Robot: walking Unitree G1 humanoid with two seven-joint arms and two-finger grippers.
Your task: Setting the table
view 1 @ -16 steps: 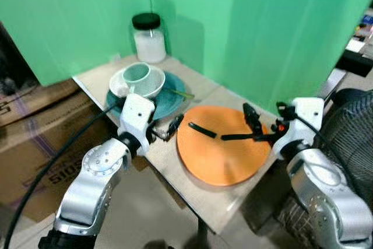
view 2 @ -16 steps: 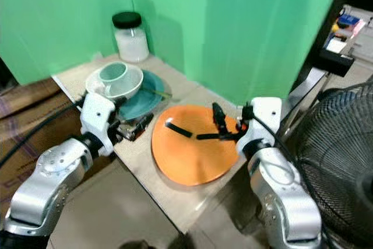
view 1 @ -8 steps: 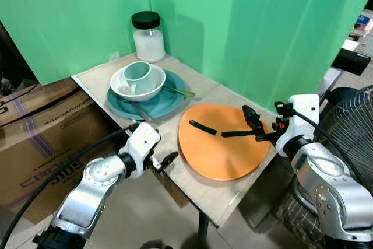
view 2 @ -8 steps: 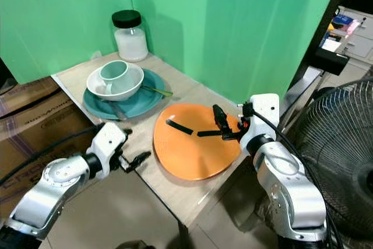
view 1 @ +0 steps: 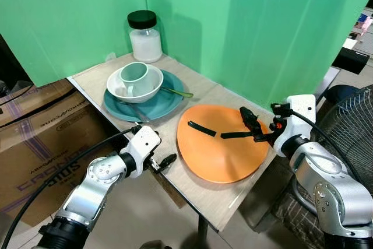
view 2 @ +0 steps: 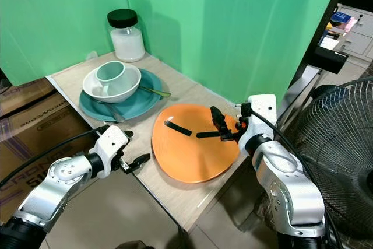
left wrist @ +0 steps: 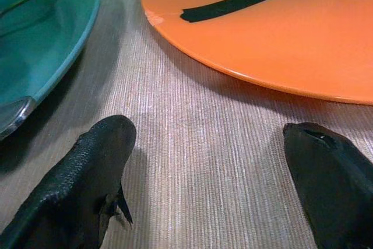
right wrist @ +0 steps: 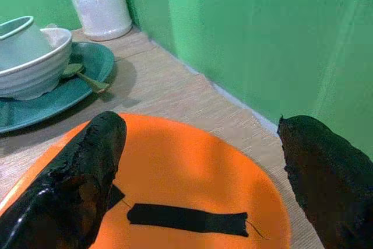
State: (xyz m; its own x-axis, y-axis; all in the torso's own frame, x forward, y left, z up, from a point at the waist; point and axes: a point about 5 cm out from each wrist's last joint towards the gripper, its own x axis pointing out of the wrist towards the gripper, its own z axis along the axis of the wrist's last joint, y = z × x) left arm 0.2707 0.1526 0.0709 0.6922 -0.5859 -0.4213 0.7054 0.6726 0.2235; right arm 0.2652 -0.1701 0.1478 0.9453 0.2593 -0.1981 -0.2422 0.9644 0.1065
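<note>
The flat round orange plate [view 1: 220,143] lies on the pale wood-grain worktop [view 1: 187,180], near its front corner, with a strip of black tape [view 1: 202,127] on its face. Just beside it, toward the back, sits the round teal plate [view 1: 157,102], which carries a white ribbed bowl [view 1: 147,87] with a pale green mug [view 1: 134,78] standing inside. A slim green-handled utensil [view 1: 178,92] rests on the teal plate's rim, and a metal utensil [view 1: 134,111] lies across its near edge. A glass jar with a black lid [view 1: 144,36], filled with white powder, stands at the back corner against the green screen [view 1: 250,27].

The left end effector [view 1: 164,161] has withdrawn from beside the teal plate to the worktop's front edge, where it now hangs low, fingers spread and holding nothing. In the left wrist view its two fingers [left wrist: 87,173] straddle bare worktop between the two plates. The right end effector [view 1: 247,126] remains over the far side of the orange plate, fingers spread wide and empty.

Judgement: the left arm has pulled back from the teal plate stack. The setting looks largely assembled. The orange plate still carries no dishes or cutlery, so it is the likely focus of the next step.
</note>
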